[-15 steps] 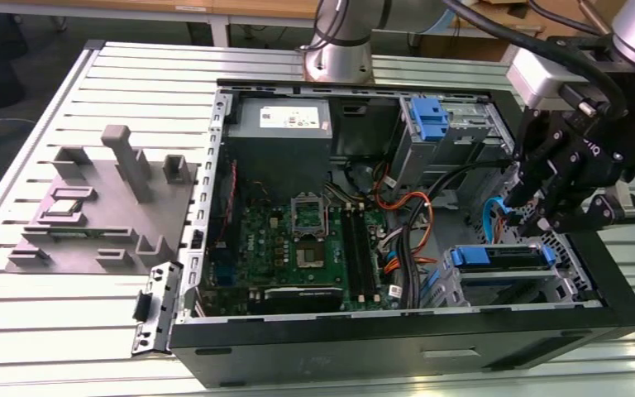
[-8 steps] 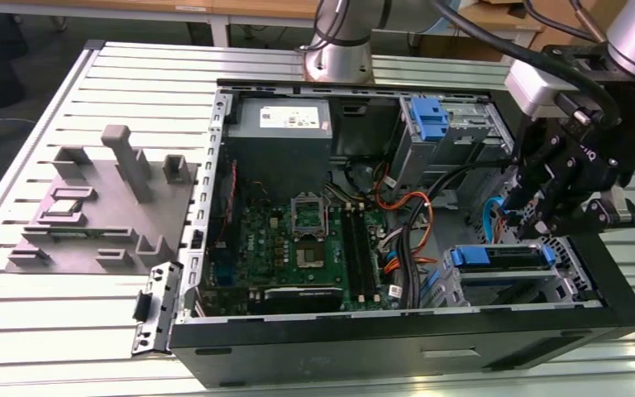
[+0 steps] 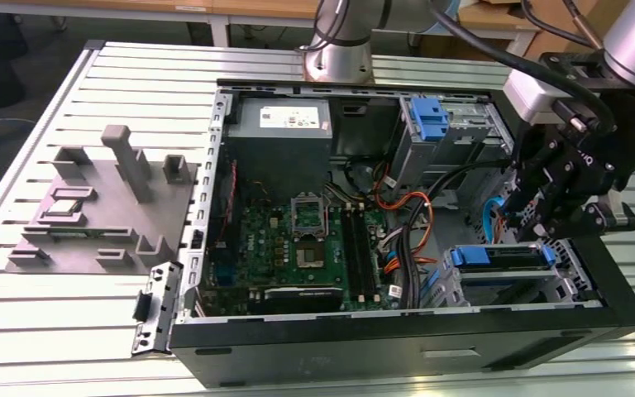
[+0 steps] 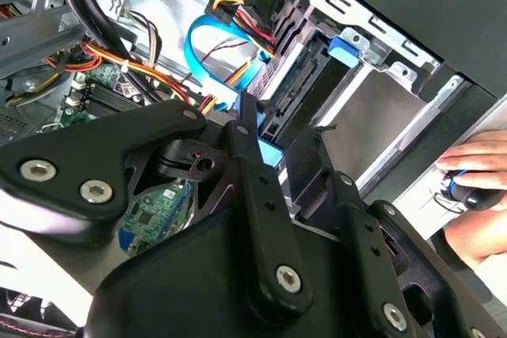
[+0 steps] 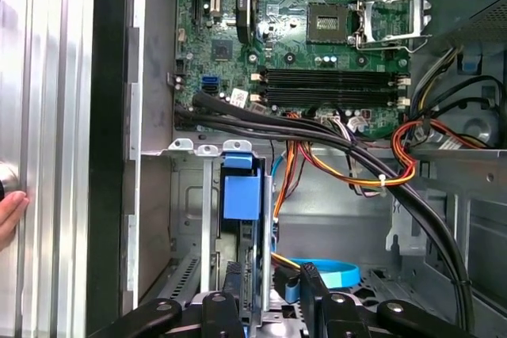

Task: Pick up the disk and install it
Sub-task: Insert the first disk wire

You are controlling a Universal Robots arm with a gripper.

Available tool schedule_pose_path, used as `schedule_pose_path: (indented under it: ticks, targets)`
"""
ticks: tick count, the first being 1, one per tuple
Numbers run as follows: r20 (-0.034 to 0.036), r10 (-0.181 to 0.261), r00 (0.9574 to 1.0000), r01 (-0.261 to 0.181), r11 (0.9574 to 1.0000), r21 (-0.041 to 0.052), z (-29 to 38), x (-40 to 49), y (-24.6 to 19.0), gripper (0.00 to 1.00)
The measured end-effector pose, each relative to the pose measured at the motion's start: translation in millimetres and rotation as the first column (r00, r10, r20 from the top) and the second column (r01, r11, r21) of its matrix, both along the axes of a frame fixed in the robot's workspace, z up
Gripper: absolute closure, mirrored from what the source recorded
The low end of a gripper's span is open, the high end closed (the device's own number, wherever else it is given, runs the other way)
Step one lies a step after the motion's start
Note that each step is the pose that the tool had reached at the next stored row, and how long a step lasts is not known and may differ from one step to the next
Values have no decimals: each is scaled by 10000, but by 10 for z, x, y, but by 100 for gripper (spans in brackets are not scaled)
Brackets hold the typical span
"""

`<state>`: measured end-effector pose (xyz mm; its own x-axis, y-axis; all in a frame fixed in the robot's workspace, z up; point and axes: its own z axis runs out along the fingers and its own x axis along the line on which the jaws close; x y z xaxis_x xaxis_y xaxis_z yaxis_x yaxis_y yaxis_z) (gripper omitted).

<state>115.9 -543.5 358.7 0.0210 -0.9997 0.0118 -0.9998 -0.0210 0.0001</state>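
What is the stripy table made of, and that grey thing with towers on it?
The table looks like bare metal, probably aluminium: silvery ribbed slats with a soft sheen. The grey fixture looks like matte plastic, perhaps printed: even grey, no shine; painted metal is possible.

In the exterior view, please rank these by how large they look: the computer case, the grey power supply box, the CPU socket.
Largest: computer case
Then: grey power supply box
Smallest: CPU socket
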Motion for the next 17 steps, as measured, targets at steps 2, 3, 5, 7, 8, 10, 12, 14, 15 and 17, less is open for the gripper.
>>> schedule_pose_path:
  ticks: [2, 3, 5, 7, 8, 10, 12, 14, 15, 17]
  targets:
    - [0, 0, 10000, 0, 10000, 0, -21, 0, 1, 58]
    - [0, 0, 10000, 0, 10000, 1, -29, 0, 1, 58]
    - [0, 0, 10000, 0, 10000, -2, -31, 0, 1, 58]
    - [0, 0, 10000, 0, 10000, -2, -32, 0, 1, 58]
    - [0, 0, 10000, 0, 10000, 0, -33, 0, 1, 58]
    - [0, 0, 10000, 0, 10000, -1, -32, 0, 1, 58]
    - [0, 0, 10000, 0, 10000, 0, -33, 0, 1, 58]
    - [0, 0, 10000, 0, 10000, 0, -33, 0, 1, 58]
    - [0, 0, 10000, 0, 10000, 0, -33, 0, 1, 59]
    - [0, 0, 10000, 0, 10000, 0, -33, 0, 1, 66]
